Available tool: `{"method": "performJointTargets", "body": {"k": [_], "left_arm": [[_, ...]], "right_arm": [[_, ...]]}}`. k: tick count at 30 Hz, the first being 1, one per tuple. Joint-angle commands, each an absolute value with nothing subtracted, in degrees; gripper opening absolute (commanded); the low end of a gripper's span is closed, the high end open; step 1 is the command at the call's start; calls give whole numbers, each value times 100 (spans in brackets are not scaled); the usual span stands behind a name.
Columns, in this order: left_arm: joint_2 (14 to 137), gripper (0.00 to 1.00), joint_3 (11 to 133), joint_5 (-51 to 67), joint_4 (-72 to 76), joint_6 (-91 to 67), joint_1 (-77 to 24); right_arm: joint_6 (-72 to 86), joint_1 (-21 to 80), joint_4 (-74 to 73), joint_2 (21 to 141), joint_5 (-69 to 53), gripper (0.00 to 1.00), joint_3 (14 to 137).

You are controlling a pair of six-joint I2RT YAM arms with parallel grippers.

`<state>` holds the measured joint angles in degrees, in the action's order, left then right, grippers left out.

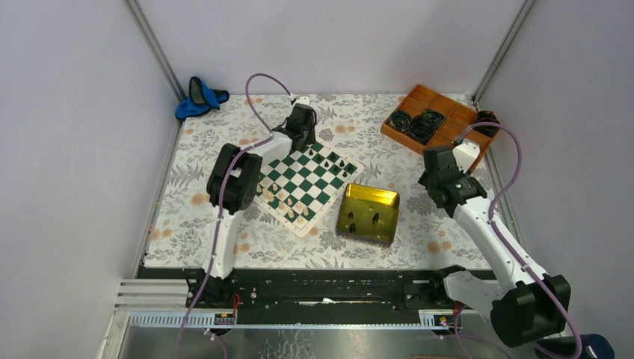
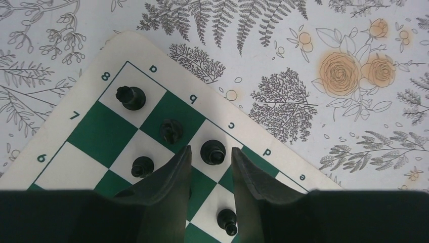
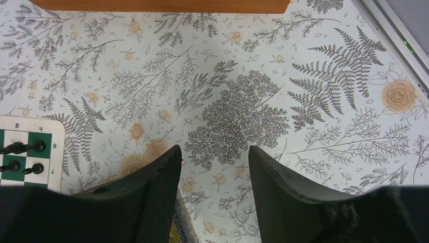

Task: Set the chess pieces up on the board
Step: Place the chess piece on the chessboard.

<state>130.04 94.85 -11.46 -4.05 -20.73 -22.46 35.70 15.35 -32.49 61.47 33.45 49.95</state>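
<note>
From above, the left claw (image 1: 303, 126) hung over the far corner of the chessboard (image 1: 305, 184), which lay skewed on the flowered table (image 1: 224, 247). Black pieces stood along the board's far ranks and cream ones along the near ranks. A gold tin tray (image 1: 389, 203) just beside the board held a few loose pieces (image 1: 375, 218). The right claw (image 1: 437, 183) hovered over bare cloth between the tin and the orange compartment tray (image 1: 421, 96).

In the left wrist view, the left claw (image 2: 210, 150) straddled a black piece on c8 (image 2: 213, 154). Its jaws were narrow but parted, with a sliver of board showing on each side, so nothing was gripped. A black rook on a8 (image 2: 130, 97) and a piece on b8 (image 2: 171, 130) stood close by on the board (image 2: 152, 56).

In the right wrist view, the right claw (image 3: 213, 152) gaped wide and empty over the cloth, with the board's corner (image 3: 55, 152) at the left edge.

The step in hand looked like filling black's back rank. The next move probably called for a straight lift clear of the neighbouring pieces, then a reach to the tin for another piece.
</note>
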Motion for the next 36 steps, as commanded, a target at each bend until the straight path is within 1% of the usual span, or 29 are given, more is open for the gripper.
{"method": "performJointTargets", "body": {"k": [1, 5, 13, 19, 22, 26, 33, 36], "left_arm": [[12567, 43, 9369, -1359, -341, -2136, -2267], [12472, 45, 9281, -1392, -342, -2136, -2293], [12196, 47, 9052, -1495, -286, -2114, -2370], [11817, 55, 8813, -1538, -186, -1995, -2462], [11576, 56, 8718, -1571, -162, -1897, -2535], [11118, 60, 8515, -1586, -132, -1840, -2652], [10305, 68, 8046, -1379, -202, -1749, -3128], [9978, 68, 7820, -1129, -319, -1641, -3509]], "right_arm": [[3604, 1507, -3289, 5919, 3388, 58, 5004], [3596, 1512, -3328, 5825, 3381, 58, 4980], [3609, 1511, -3425, 5638, 3344, 58, 4961], [3643, 1512, -3470, 5534, 3298, 58, 4931], [3659, 1510, -3482, 5512, 3281, 59, 4898], [3665, 1512, -3465, 5493, 3261, 59, 4859], [3665, 1512, -3314, 5531, 3250, 59, 4732], [3665, 1507, -3211, 5592, 3252, 59, 4687]]}}
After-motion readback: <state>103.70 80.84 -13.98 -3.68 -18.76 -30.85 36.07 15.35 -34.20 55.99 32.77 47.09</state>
